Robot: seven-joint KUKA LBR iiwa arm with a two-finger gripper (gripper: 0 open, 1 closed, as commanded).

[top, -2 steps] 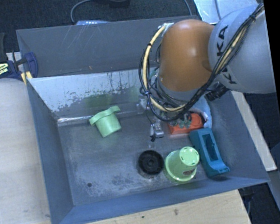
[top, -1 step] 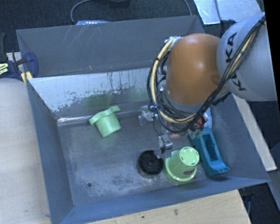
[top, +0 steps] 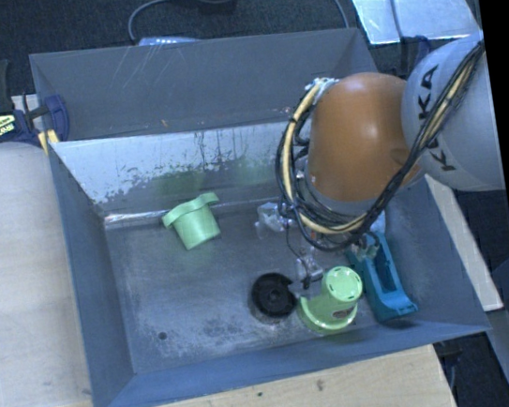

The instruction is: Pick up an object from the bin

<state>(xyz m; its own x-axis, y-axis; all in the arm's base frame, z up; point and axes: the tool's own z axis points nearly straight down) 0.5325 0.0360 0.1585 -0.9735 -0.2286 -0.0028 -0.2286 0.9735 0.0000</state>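
My gripper [top: 306,273] hangs low over the front right part of the bin, mostly hidden under the arm's orange cover. Its tip sits between a black round disc [top: 271,295] on its left and a light green cup-shaped piece [top: 333,298] lying on its side just to its right. It is very near both, and whether it touches either cannot be made out. A blue tool [top: 385,283] lies along the right wall, right beside the green piece.
A second light green cup [top: 191,222] lies tipped over at the back left of the bin floor, well apart from the gripper. The arm and its cables hang over the right half of the bin.
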